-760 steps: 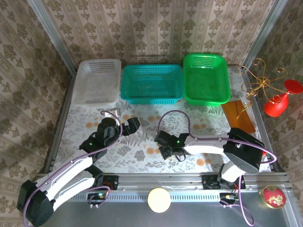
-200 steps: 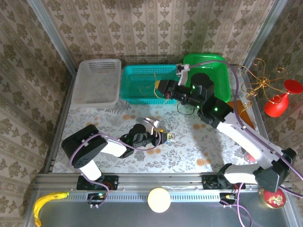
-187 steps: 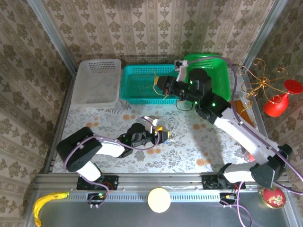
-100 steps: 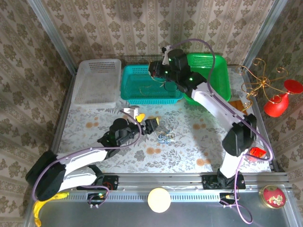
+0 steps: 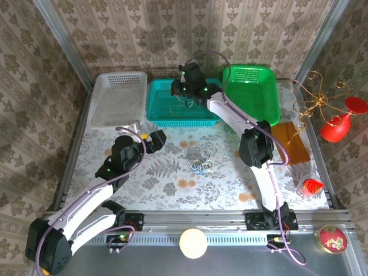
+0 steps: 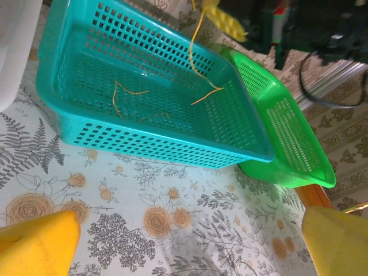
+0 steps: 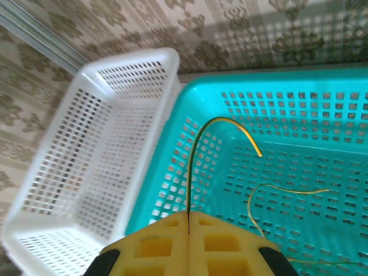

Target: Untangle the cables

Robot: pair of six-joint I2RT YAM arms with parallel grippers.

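Yellow cable [image 7: 198,155]: one strand, pinched in closed right gripper [image 7: 188,218], now carried over teal basket [image 5: 184,118]. Left gripper [image 6: 187,244]: spread, empty, withdrawn from clump [image 5: 199,165]. Untangling part done.

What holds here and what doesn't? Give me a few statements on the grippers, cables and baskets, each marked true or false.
1. The right gripper is shut on a yellow cable above the teal basket. True.
2. The left gripper is clamped on the clump of cables. False: it is open, and the clump lies on the table apart from it.
3. Some other yellow cables lie inside the teal basket. True.
4. The teal basket stands at the right end of the row. False: it stands between the white basket and the green basket.
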